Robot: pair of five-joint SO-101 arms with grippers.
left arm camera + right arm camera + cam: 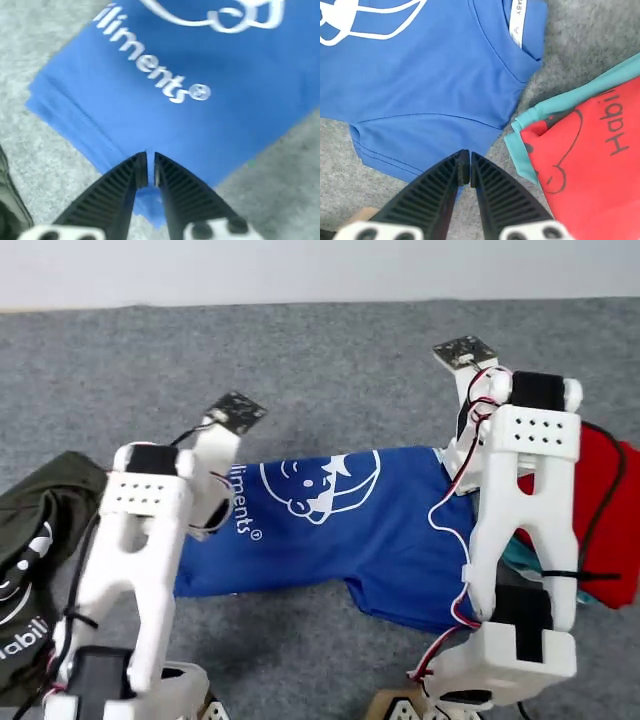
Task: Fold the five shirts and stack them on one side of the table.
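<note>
A blue shirt (pixel 330 530) with a white print lies folded in half lengthwise mid-table, collar toward the right. My left gripper (pixel 150 160) hovers above the shirt's (pixel 210 60) hem corner on the left, its fingers slightly open with no cloth between the tips. My right gripper (pixel 465 160) hovers above the near sleeve, closed and empty. A red shirt (pixel 605 510) with teal trim lies at the right. A dark green shirt (pixel 40 540) lies bunched at the left.
The grey felt table (pixel 330 360) is bare behind the blue shirt. The red shirt (pixel 590 165) lies a short gap from the blue sleeve. The dark green shirt's edge (pixel 7 200) is close beside the left gripper. Both arm bases stand at the near edge.
</note>
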